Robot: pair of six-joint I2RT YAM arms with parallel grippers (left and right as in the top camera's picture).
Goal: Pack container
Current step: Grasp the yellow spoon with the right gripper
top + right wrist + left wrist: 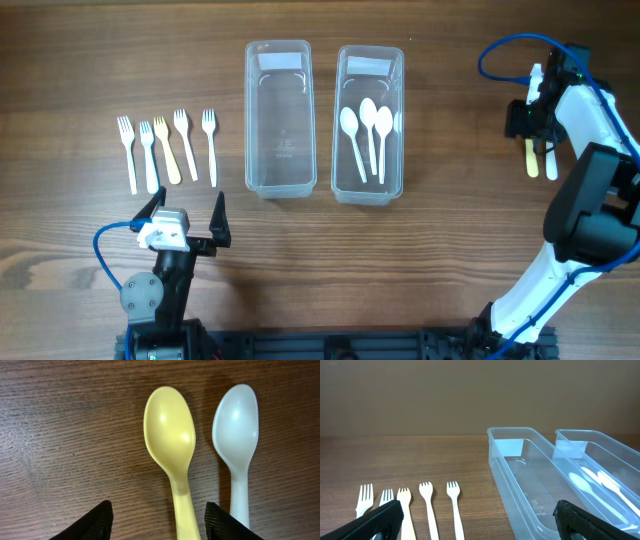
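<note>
Cutlery is spread around two clear containers. The empty container stands mid-table, and the filled container just to its right holds three white spoons. Five forks lie in a row on the table left of the empty container, the middle one yellowish. Well to its right, a yellow spoon and a white spoon lie side by side. The right tool is spread open, its fingers on either side of the yellow spoon's handle, not pinching it. The left tool hangs below-left of the empty container, jaws wide apart.
</note>
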